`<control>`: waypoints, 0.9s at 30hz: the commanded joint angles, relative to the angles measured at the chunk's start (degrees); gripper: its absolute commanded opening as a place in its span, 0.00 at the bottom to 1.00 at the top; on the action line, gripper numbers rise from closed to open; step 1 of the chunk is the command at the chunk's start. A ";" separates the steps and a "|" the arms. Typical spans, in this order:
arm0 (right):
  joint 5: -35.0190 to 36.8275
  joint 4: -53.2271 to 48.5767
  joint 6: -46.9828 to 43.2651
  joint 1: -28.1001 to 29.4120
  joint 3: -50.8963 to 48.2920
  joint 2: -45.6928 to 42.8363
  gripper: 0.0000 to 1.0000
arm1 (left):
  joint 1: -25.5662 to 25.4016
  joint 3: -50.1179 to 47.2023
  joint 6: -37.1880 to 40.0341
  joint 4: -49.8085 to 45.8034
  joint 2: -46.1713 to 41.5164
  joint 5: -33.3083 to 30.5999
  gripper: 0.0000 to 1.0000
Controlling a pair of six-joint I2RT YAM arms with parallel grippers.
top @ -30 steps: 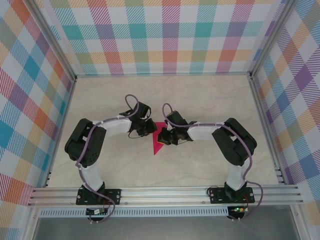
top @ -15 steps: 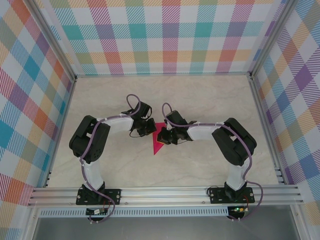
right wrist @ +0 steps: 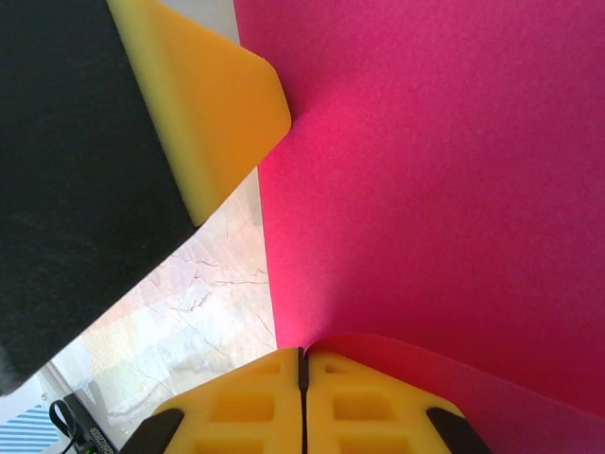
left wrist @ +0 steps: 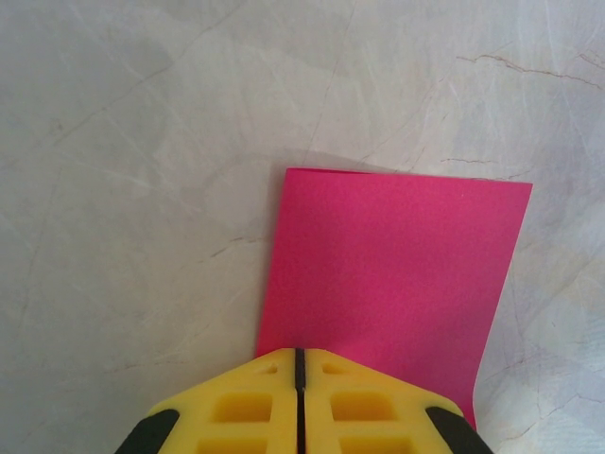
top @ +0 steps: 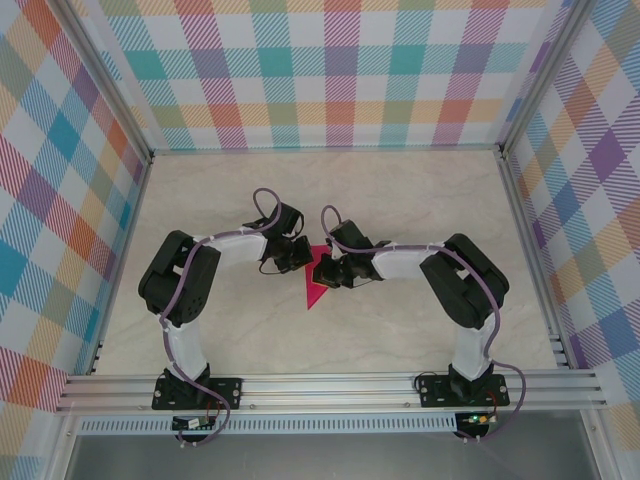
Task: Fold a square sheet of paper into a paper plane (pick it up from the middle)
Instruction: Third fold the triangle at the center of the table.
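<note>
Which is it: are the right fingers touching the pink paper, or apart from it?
Touching. In the right wrist view the pink paper curves up into the tips of the shut right fingers, with no gap.

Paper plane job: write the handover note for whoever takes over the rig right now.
Left gripper: shut at the near edge of the pink paper; a pinch is uncertain.
Right gripper: shut on the pink paper, which curls up into its jaws.
Pink paper: middle of the table, between the arms, folded to a point toward the bases.
Done: early folds. Left: probably the wing folds.
</note>
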 commanded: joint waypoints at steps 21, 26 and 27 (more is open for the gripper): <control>0.14 -0.43 -1.51 0.28 1.97 2.28 0.07 | 0.29 -0.45 0.75 -1.44 0.95 1.26 0.08; 0.41 -1.09 -1.67 0.28 2.05 2.50 0.07 | 0.32 -0.53 0.75 -1.51 0.65 1.35 0.08; 0.50 -1.25 -1.74 0.28 2.10 2.53 0.07 | 0.28 -0.52 0.76 -1.53 0.67 1.35 0.08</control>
